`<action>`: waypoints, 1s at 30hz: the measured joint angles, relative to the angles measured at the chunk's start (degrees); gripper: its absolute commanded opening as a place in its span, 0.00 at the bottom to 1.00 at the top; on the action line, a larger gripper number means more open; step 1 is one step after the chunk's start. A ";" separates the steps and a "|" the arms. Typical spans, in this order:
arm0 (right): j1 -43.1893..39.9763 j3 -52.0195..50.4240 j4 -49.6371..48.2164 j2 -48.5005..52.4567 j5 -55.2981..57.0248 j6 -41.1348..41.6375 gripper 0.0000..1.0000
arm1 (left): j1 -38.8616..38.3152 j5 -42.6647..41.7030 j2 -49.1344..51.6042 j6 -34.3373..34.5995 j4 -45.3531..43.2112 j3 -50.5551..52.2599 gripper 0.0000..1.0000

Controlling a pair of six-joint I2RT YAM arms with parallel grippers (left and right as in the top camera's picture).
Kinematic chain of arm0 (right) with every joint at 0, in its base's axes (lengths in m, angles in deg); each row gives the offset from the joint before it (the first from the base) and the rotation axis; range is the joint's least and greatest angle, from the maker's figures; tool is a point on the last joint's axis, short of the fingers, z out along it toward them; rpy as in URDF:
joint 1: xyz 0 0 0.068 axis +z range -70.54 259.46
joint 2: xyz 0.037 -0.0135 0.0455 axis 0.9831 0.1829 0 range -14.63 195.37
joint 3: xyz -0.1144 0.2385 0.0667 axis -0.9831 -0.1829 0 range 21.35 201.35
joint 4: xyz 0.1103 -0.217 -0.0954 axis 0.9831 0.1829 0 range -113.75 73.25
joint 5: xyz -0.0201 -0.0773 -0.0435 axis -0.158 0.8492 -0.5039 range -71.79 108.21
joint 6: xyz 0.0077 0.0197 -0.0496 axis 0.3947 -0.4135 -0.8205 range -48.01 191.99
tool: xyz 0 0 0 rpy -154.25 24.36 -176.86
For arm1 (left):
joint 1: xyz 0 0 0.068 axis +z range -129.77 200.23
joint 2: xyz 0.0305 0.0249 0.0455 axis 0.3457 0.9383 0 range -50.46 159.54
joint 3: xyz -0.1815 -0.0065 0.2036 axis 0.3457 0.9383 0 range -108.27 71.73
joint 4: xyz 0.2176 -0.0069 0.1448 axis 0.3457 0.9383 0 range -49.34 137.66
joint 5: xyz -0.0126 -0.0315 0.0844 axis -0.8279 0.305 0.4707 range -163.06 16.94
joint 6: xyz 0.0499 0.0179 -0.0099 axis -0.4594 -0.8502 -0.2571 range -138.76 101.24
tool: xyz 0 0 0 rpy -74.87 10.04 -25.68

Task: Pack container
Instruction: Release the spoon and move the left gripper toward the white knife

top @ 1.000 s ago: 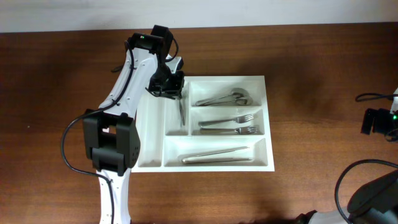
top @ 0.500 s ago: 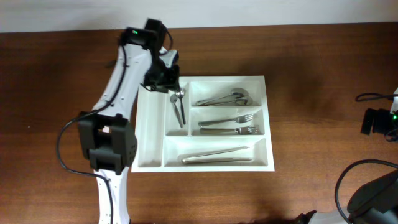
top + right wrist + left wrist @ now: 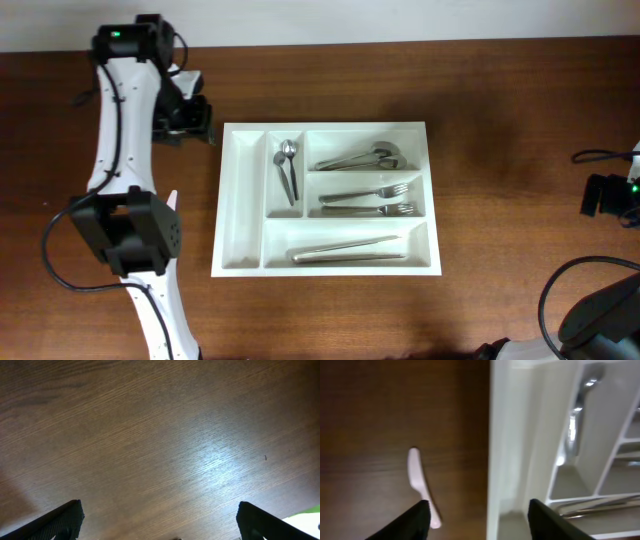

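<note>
1. The container (image 3: 240,200) is a white tray with 5 compartments. It lies flat on the brown wooden table (image 3: 500,100), about mid-frame in the overhead view.
2. Its far-left narrow compartment shows only bare plastic.
3. The narrow compartment next to that holds 2 small spoons (image 3: 288,170), bowls toward the container's far edge. One of them shows blurred in the left wrist view (image 3: 580,405).
4. Of the 3 long compartments on the container's right side, the far one holds round-headed cutlery (image 3: 360,157) with the heads at its right end.
5. The middle one holds 2 forks (image 3: 368,200) lying side by side, tines toward the container's right wall.
6. The near one holds knives (image 3: 350,250) laid lengthwise; how many there are is hard to tell.
7. The left gripper (image 3: 200,122) is off the container's far-left corner, outside its rim and over the table.
8. In the left wrist view the left gripper (image 3: 477,505) has its 2 dark fingers (image 3: 415,522) spread wide with nothing between them. The container's left wall runs up the frame between them.
9. A small white elongated item (image 3: 417,477) lies on the wood just left of the container; it looks like a plastic knife.
10. The right gripper (image 3: 159,506) also has its fingers wide apart and empty, over bare wood.
11. The right arm (image 3: 603,195) sits well to the right of the container, at the frame's edge.
</note>
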 measured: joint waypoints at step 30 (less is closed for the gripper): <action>0.00 0.00 -0.02 0.00 0.02 -0.02 0.99 | 14.86 1.16 -34.51 0.28 -16.96 49.75 0.99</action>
